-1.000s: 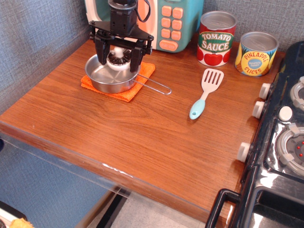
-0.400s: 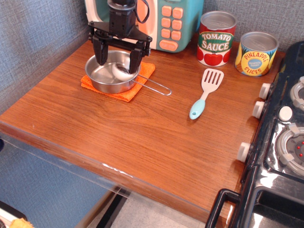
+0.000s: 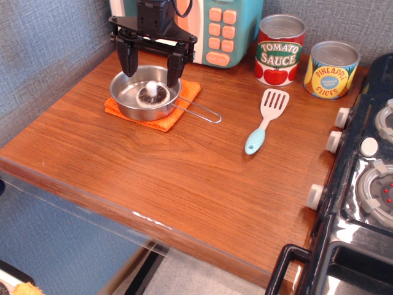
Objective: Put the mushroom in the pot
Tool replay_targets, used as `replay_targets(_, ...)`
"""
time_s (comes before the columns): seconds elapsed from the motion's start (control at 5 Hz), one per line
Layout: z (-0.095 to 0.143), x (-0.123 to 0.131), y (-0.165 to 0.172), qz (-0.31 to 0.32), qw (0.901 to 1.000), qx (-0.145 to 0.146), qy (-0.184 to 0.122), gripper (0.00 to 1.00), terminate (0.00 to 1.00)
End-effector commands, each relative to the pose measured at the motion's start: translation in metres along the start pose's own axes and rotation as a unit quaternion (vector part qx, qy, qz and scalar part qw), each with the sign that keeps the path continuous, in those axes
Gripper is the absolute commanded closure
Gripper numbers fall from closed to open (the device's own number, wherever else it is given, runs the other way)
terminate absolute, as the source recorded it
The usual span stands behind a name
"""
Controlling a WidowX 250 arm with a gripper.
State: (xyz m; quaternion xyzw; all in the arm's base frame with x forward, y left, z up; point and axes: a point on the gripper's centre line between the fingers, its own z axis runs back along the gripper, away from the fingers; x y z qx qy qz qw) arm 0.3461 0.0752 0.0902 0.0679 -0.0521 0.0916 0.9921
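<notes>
— Wood-grain countertop (image 3: 184, 178), grey textured wall behind. What has changed around the pot?

— A second ago the gripper (image 3: 151, 66) held the mushroom (image 3: 149, 93) between its fingers, just above the pot (image 3: 126, 97). Then the mushroom dropped inside, lying askew. By this moment the gripper has lifted a little and the mushroom sits gills-up, stem knob pointing to the ceiling.

— And the gripper itself?

— Released: its black fingers (image 3: 174, 69) stand spread wide, holding nothing, one over each side of the pot's far rim.

— So where is the mushroom against it?

— Below the gap between the fingers, apart from both, resting on the pot's floor near the middle.

— Materials?

— The mushroom is white with dark ribbed gills. The pot is round, shallow, shiny steel, with a thin wire loop handle (image 3: 199, 112) pointing right. Under the pot lies an orange cloth (image 3: 166, 120). Behind the pot stands a teal and peach toy microwave (image 3: 224, 27). Well right of the pot lie a white slotted spatula (image 3: 267, 118) with a light blue grip, a tomato sauce can (image 3: 279, 50) and a pineapple slices can (image 3: 331, 70). Farthest right is a black toy stove (image 3: 362, 184).
</notes>
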Motion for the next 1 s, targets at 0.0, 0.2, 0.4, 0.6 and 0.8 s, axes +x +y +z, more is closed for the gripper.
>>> replay_targets(0.0,0.026,-0.032,-0.036,-0.073,0.9965,-0.025,-0.032,0.0,0.0)
replay_targets(0.2,0.021,-0.042,-0.049,-0.107,0.9928,-0.04,-0.034,0.0,0.0)
replay_targets(0.4,0.021,-0.046,-0.052,-0.114,0.9918,-0.044,-0.037,0.0,0.0)
replay_targets(0.6,0.019,-0.05,-0.052,-0.115,0.9901,-0.065,-0.047,0.0,0.0)
replay_targets(0.8,0.019,-0.05,-0.052,-0.115,0.9901,-0.065,-0.047,0.0,1.0)
